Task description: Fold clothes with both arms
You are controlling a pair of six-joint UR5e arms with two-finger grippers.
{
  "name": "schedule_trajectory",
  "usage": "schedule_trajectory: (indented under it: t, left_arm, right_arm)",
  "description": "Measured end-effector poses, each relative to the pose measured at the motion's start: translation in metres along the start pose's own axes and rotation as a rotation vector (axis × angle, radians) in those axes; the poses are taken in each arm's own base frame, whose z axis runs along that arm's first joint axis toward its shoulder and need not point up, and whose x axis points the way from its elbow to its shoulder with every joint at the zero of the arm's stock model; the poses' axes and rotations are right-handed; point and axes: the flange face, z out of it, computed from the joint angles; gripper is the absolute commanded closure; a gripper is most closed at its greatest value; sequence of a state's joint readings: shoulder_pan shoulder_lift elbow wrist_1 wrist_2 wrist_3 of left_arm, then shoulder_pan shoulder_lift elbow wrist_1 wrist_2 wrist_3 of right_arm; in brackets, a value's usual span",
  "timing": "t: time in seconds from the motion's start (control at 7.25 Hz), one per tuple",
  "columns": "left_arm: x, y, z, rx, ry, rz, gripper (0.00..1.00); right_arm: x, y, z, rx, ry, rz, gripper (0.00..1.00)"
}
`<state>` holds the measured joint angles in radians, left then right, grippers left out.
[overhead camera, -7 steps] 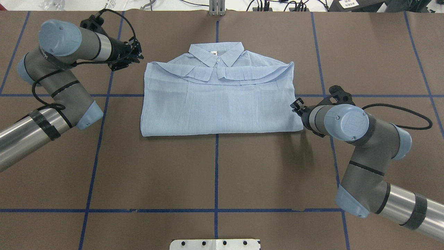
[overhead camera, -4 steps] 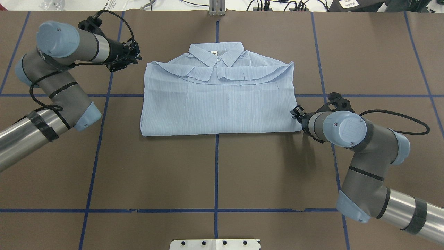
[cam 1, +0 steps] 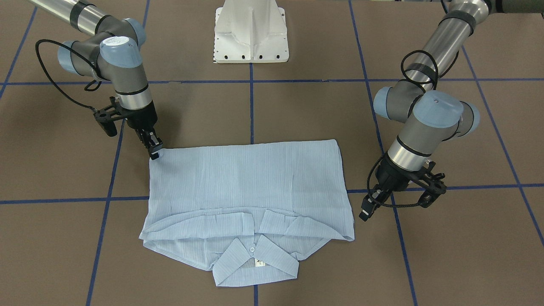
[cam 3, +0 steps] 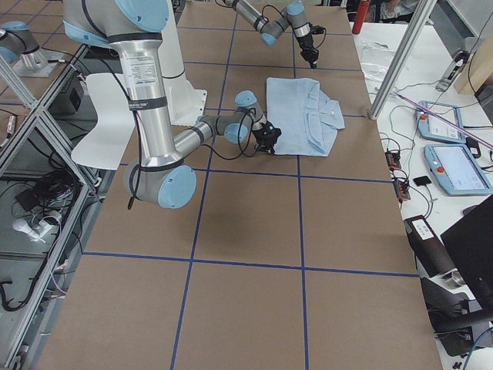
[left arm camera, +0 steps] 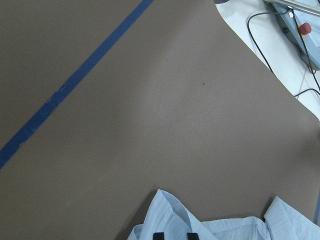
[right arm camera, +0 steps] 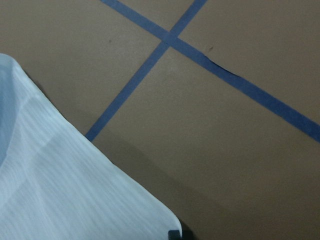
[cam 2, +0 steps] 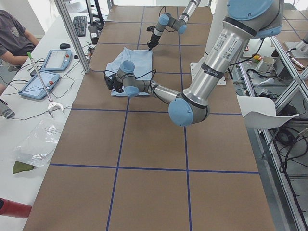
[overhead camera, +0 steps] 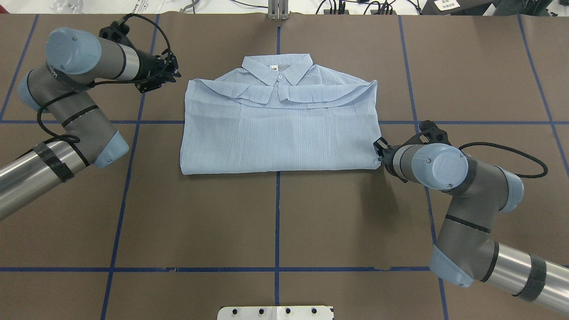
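**Right pincer at the shirt's near corner, left pincer beside its shoulder**

The right gripper (cam 1: 155, 153) touches the near right corner of the shirt (overhead camera: 280, 133). In the right wrist view its tips show as two dark pieces with a narrow gap between them, cut off by the bottom edge, so the jaws seem nearly closed. I cannot tell whether any cloth is pinched between them. From overhead, this gripper is mostly hidden by its own wrist.

The left gripper (cam 1: 364, 212) hangs just beside the shirt's far left shoulder corner without touching it. Its fingertips (left arm camera: 158, 235) show a narrow gap between them.

The pale-blue striped shirt lies folded into a flat rectangle on the far half of the brown table (overhead camera: 275, 222), straddling the centre tape line. Its collar (overhead camera: 293, 71) points away from the robot. The small neck label (overhead camera: 274, 68) has print too small to read, and a white button (overhead camera: 280, 76) sits below it.

Blue tape lines (overhead camera: 277, 213) grid the table. The white pedestal base (cam 1: 251, 32) stands at the near edge. At the far side, a seated person (cam 2: 14, 36) is partly cut off, with two tablets (cam 2: 57, 60) nearby.
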<state>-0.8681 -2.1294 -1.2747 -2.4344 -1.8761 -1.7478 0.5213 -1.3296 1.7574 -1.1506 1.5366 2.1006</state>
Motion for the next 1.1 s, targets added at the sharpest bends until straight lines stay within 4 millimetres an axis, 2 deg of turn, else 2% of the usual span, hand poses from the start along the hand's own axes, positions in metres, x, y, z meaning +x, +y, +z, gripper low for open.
schedule_trajectory:
  t: [0.14, 0.28, 0.41, 0.55, 0.69, 0.97, 1.1]
  left_arm:
    - [0.000, 0.001, -0.001, -0.001, 0.001, 0.000, 0.73]
    - [0.003, 0.004, -0.005, -0.005, 0.011, 0.001, 0.73]
    - [0.006, 0.010, -0.014, -0.014, 0.028, 0.006, 0.73]
    - [0.006, 0.018, -0.024, -0.026, 0.042, 0.011, 0.73]
    - [0.004, 0.026, -0.029, -0.047, 0.047, 0.006, 0.73]
    - [-0.003, 0.048, -0.035, -0.112, 0.046, -0.015, 0.72]
    - [-0.008, 0.067, -0.040, -0.148, 0.046, -0.025, 0.72]
  right_arm:
    - [-0.001, 0.001, -0.009, -0.010, -0.011, 0.002, 1.00]
    - [0.006, 0.009, -0.027, -0.032, -0.013, -0.008, 1.00]
    - [0.025, 0.034, -0.058, -0.071, 0.012, -0.040, 1.00]
    - [0.049, 0.073, -0.092, -0.119, 0.064, -0.082, 1.00]
    - [0.077, 0.109, -0.118, -0.170, 0.132, -0.129, 1.00]
    - [0.146, 0.157, -0.154, -0.304, 0.290, -0.239, 1.00]
    - [0.169, 0.172, -0.168, -0.384, 0.364, -0.273, 0.01]
